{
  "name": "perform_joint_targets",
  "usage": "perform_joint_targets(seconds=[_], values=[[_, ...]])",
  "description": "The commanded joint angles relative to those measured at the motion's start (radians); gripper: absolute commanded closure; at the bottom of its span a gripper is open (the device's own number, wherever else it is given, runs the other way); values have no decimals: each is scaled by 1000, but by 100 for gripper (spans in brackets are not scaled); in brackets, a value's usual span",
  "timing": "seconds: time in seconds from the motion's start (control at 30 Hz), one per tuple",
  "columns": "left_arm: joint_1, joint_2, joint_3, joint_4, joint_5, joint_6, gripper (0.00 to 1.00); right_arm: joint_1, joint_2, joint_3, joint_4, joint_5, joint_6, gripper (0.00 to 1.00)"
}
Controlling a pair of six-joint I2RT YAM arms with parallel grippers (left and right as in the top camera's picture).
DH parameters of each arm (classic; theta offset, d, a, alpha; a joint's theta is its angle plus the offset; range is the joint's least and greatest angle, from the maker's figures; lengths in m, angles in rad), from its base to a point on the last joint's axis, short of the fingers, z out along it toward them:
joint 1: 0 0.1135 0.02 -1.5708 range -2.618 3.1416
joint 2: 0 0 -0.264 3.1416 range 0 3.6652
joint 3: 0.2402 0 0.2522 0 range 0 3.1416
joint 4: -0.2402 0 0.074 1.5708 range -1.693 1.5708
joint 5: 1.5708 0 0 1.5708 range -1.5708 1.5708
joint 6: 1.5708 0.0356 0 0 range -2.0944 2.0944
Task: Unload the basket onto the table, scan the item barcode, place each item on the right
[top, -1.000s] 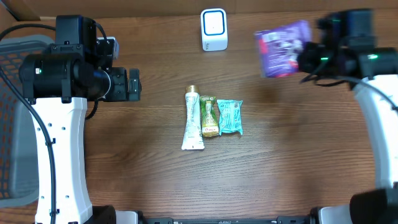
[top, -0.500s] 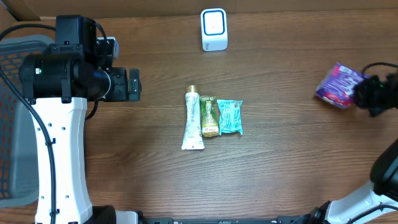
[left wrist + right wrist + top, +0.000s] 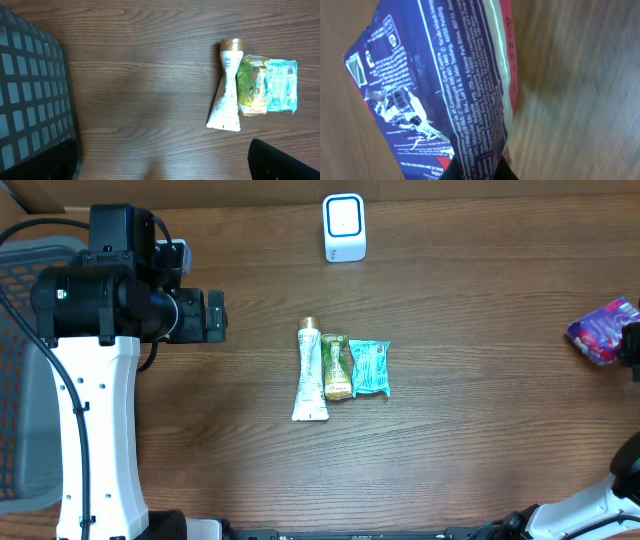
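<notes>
The right pincer (image 3: 479,172) is gripping one end of a purple packet of sanitary liners, with its jaws closed tight on the wrapper. It is holding the packet at the right edge of the overhead view, well apart from the white scanner (image 3: 344,227) standing at the far middle of the table (image 3: 480,440). The right wrist view is showing the packet's printed side, covered in fine white text. The left pincer (image 3: 215,316) is hanging wide apart and gripping nothing, on the left near a grey mesh basket (image 3: 20,380). At the table's middle, a white tube (image 3: 311,375), a green-gold sachet (image 3: 336,367) and a teal packet (image 3: 369,368) are lying side by side, touching.
</notes>
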Motion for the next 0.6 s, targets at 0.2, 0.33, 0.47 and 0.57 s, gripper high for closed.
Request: perform_joint_targets(seconds=[0.2,0.33,0.47,0.57], values=[[4,8,3,2,6,22,1,8,-11,9,77,46,18,95],[4,8,3,2,6,22,1,8,-11,9,72,46,13,87],[4,8,3,2,6,22,0,9,-11,9,60,45,13,88],[4,8,3,2,6,22,0,9,-11,9,53,45,13,89]])
